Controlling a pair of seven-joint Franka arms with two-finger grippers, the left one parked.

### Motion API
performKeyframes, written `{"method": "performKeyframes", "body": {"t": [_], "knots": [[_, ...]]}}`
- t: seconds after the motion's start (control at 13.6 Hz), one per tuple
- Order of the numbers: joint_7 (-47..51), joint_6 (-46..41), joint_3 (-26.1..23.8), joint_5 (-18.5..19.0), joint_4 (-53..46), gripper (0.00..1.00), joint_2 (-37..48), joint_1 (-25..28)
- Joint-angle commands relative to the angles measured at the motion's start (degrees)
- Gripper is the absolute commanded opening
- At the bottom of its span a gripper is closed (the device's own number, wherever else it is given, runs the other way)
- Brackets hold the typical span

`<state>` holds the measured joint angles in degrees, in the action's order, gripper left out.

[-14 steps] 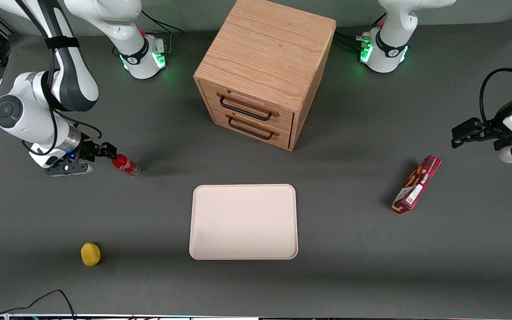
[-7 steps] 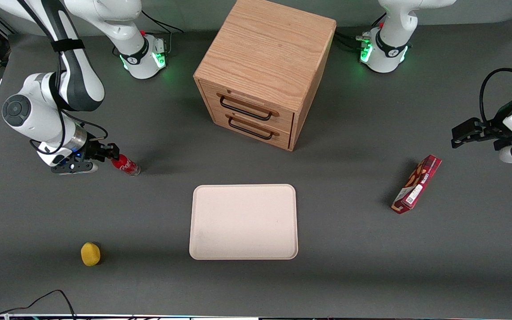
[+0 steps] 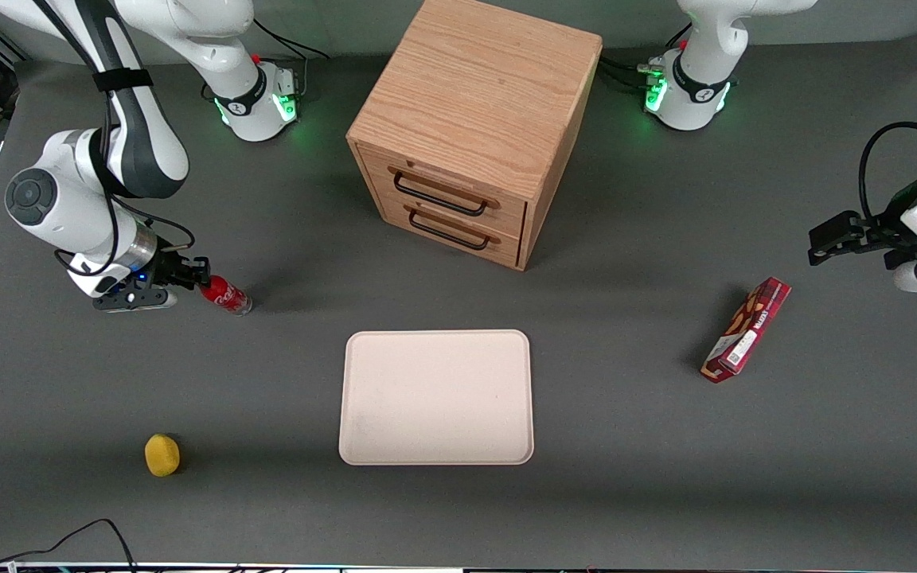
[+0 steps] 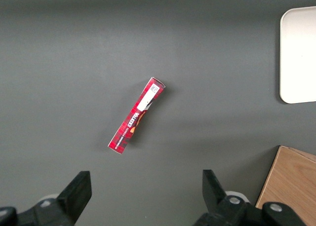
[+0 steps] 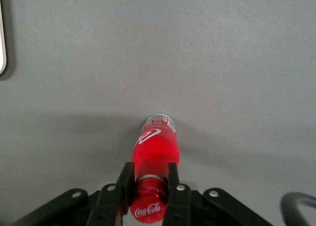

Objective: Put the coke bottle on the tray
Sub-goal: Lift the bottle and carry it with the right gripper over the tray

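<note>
Gripper [image 5: 149, 189] of the working right arm sits low over the table [image 3: 634, 477] toward that arm's end, its two black fingers [image 5: 124, 184] pinching the neck of the coke bottle [image 5: 154, 149] just below the red cap. From the wrist camera the fingers press against both sides of the neck, with the cap and its white script between them. In the front view the same gripper [image 3: 197, 273] meets the coke bottle [image 3: 225, 295] at its cap end, and the bottle slants away from the fingers with its clear base near or on the grey surface; whether the base touches cannot be told.

Well apart from the bottle, toward the middle of the table and nearer the front camera, lies the tray [image 3: 436, 396], flat and bare. A wooden drawer cabinet [image 3: 474, 127] stands farther from the camera than the tray. A small yellow object [image 3: 161, 454] rests near the front edge at the working arm's end, and a red snack box [image 3: 746, 329] lies toward the parked arm's end
</note>
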<state>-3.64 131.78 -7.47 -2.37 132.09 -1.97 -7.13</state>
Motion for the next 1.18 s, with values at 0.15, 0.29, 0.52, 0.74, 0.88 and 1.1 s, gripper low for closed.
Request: {"method": "performKeyframes", "body": {"t": [0.15, 0.29, 0.52, 0.74, 0.88, 1.1], "knots": [[1.2, -1.6, -2.9, -1.7, -4.4, 0.00, 0.2, 0.4], [5.9, -8.5, -5.8, -1.2, -14.6, 0.00, -4.2, 0.5], [12.4, -16.2, -7.0, -0.6, -32.9, 0.00, -15.3, 3.8], [22.1, -17.3, -6.8, 5.8, -47.6, 0.00, -26.2, 9.3], [28.5, -22.0, -6.2, 8.4, -58.1, 0.00, -33.5, 14.7], [32.5, -28.8, -2.3, 8.4, -72.6, 0.00, -40.9, 22.0]]}}
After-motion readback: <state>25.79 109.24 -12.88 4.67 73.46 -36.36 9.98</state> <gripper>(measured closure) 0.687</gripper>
